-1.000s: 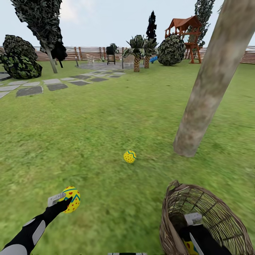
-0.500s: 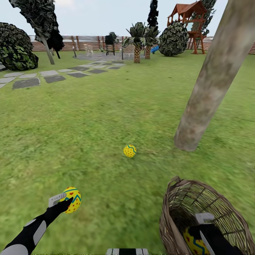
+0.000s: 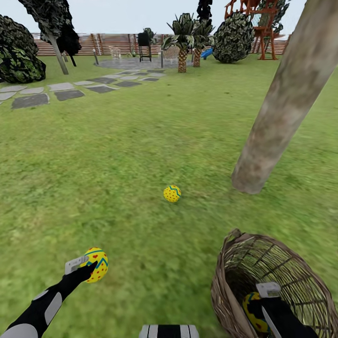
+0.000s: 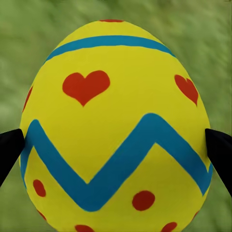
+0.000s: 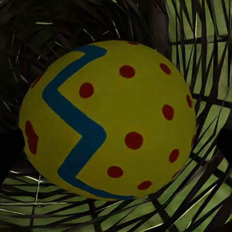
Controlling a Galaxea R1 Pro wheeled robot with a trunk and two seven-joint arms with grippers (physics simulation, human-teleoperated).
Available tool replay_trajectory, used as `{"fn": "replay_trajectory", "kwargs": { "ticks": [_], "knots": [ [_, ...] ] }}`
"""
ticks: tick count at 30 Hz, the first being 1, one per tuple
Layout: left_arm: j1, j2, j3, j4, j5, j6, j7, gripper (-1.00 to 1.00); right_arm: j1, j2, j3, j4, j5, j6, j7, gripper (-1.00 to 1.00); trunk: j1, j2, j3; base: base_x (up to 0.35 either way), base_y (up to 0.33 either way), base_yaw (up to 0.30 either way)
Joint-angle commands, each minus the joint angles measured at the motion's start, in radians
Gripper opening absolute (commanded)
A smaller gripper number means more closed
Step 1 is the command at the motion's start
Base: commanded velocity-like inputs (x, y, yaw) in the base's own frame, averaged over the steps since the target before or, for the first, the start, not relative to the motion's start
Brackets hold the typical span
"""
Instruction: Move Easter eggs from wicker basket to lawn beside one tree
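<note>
Outdoors, the head view looks down over the lawn [image 3: 117,155] of a fenced garden. At about 7 o'clock in that view the left gripper [image 3: 88,265] is clamped on an egg [image 3: 96,264], held above the grass; the left wrist view shows this egg [image 4: 116,128] upright, yellow with red hearts, red dots and blue bands, with a black fingertip [image 4: 9,152] touching it on each side. A second egg [image 3: 172,193] lies alone on the grass near the middle of the head view, at roughly 9 o'clock from the foot of the tree trunk [image 3: 281,103] and near it, but not touching. The trunk is thick, mottled grey-brown, and leans toward 1 o'clock. At 5 o'clock sits the wicker basket [image 3: 291,277], tipped so its opening faces the camera. The right gripper [image 3: 265,300] reaches inside it, beside the third egg [image 3: 253,312], which is in the basket. The right wrist view shows that egg [image 5: 108,121] between the dark fingers against the woven wall [image 5: 203,58]; whether the fingers press on it cannot be told. Toward 11 o'clock in the head view, grey paving slabs [image 3: 30,100] run across the grass, with dark bushes [image 3: 19,56] beyond. At 12 o'clock stand short palms [image 3: 183,37] before a slatted wooden fence [image 3: 117,44], and a wooden play tower [image 3: 260,23] rises at 1 o'clock.
</note>
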Motion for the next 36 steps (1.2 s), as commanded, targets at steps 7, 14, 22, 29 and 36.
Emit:
{"fn": "replay_trajectory", "kwargs": {
  "ticks": [7,14,22,29,36],
  "knots": [
    [-0.001,0.000,0.004,0.002,0.004,-0.001,-0.008,-1.00,0.000,-0.001,0.002,-0.001,0.003,0.006,-0.002,1.00,0.000,0.000,-0.001,0.006,0.000,0.000],
    [-0.001,0.000,0.005,0.003,0.004,-0.001,-0.008,-1.00,0.000,0.000,0.002,-0.001,0.003,0.006,-0.002,1.00,0.000,0.000,-0.001,0.256,0.000,0.000],
    [-0.001,0.000,0.004,0.002,0.004,-0.001,-0.007,-1.00,0.000,0.000,0.004,-0.001,0.003,0.006,-0.002,1.00,0.002,-0.001,-0.016,0.016,0.000,0.000],
    [-0.001,0.001,0.005,-0.006,0.004,-0.001,-0.007,-1.00,0.000,0.000,0.004,-0.001,0.003,0.006,-0.002,1.00,0.005,-0.003,-0.043,0.000,0.000,0.000],
    [-0.001,0.001,0.004,-0.008,0.005,-0.001,-0.007,-1.00,0.000,0.000,0.004,-0.001,0.003,0.006,-0.002,1.00,0.008,-0.004,-0.070,0.000,0.000,0.000]
  ]
}}
